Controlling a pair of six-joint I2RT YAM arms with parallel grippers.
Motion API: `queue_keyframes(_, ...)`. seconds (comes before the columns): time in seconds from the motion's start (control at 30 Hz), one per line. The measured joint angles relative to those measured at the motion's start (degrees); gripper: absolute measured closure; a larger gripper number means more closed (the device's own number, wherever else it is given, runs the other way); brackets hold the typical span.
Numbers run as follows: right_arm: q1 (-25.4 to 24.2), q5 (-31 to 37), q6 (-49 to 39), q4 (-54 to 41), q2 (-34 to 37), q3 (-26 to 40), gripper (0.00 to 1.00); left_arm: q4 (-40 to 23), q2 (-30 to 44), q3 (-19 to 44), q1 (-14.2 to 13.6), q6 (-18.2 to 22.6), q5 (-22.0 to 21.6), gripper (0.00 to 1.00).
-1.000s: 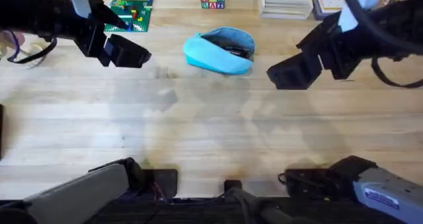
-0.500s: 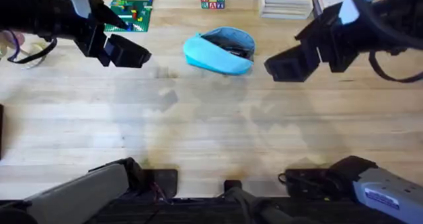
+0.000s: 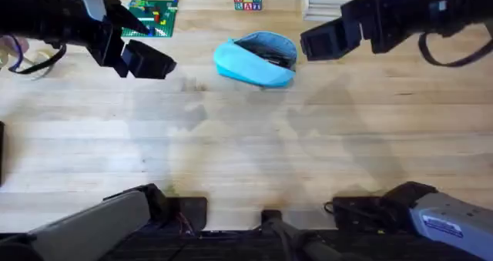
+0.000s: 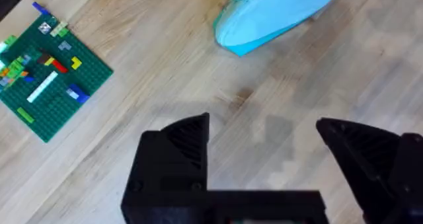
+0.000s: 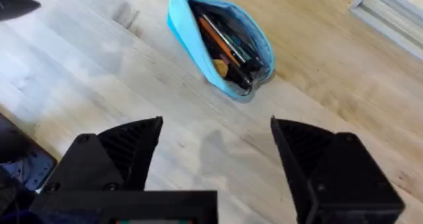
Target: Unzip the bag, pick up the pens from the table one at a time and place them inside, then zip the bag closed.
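Blue fabric pouch gaping on the desk, pens already inside.

We see the bag [image 5: 221, 42] lying unzipped on the pale wood desk [image 3: 246, 153], the orange pen [image 5: 213, 36] and black pen [image 5: 246, 60] in it. Soft and light, it should slump, so we'd pinch the zipper pull. Our right gripper [image 5: 215, 151] hangs open just beside it; our left gripper [image 4: 264, 145], also open, sits well apart.

Soft cloth bag [image 5: 221, 45] (matt) on grainy wood table [image 3: 246, 145].

letters legible on the alphabet blocks, such as A and B
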Motion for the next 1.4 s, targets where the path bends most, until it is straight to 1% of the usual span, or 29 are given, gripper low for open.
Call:
queue_keyframes(0.03,0.0,0.0,0.1,-0.4,0.6,0.9,0.005,0.0,0.0,0.0,0.0,0.0,0.0,0.007)
queue_keyframes(0.1,0.0,0.1,0.4,-3.5,6.0,7.7,0.005,0.0,0.0,0.0,0.0,0.0,0.0,0.006)
queue_keyframes(0.2,0.2,0.2,0.4,-4.3,8.1,9.7,0.005,0.0,0.0,0.0,0.0,0.0,0.0,0.006)
queue_keyframes(0.3,1.5,0.5,0.5,-4.4,10.2,11.6,0.005,0.0,0.0,0.0,0.0,0.0,0.0,0.006)
queue_keyframes(0.53,7.0,4.0,0.8,-4.1,14.6,15.5,0.005,0.0,0.0,0.0,0.0,0.0,0.0,0.007)
queue_keyframes(0.6,8.3,4.4,0.8,-4.0,15.8,16.2,0.005,0.0,0.0,0.0,0.0,0.0,0.0,0.007)
queue_keyframes(0.63,10.0,5.2,1.0,-3.2,17.3,16.5,0.005,0.0,0.0,0.0,0.0,0.0,0.0,0.007)
queue_keyframes(0.83,12.3,5.8,1.0,-0.1,20.1,16.6,0.005,0.0,0.0,0.0,0.0,0.0,0.0,0.007)
queue_keyframes(0.97,12.7,5.8,1.0,2.1,20.9,16.6,0.004,0.0,0.0,0.0,0.0,0.0,0.0,0.007)
queue_keyframes(1.27,12.7,5.9,1.2,2.6,21.0,16.6,0.004,0.0,0.0,0.0,0.0,0.0,0.0,0.006)
queue_keyframes(1.4,12.8,6.7,3.2,3.4,21.0,16.6,0.004,0.0,0.0,0.0,0.0,0.0,0.0,0.008)
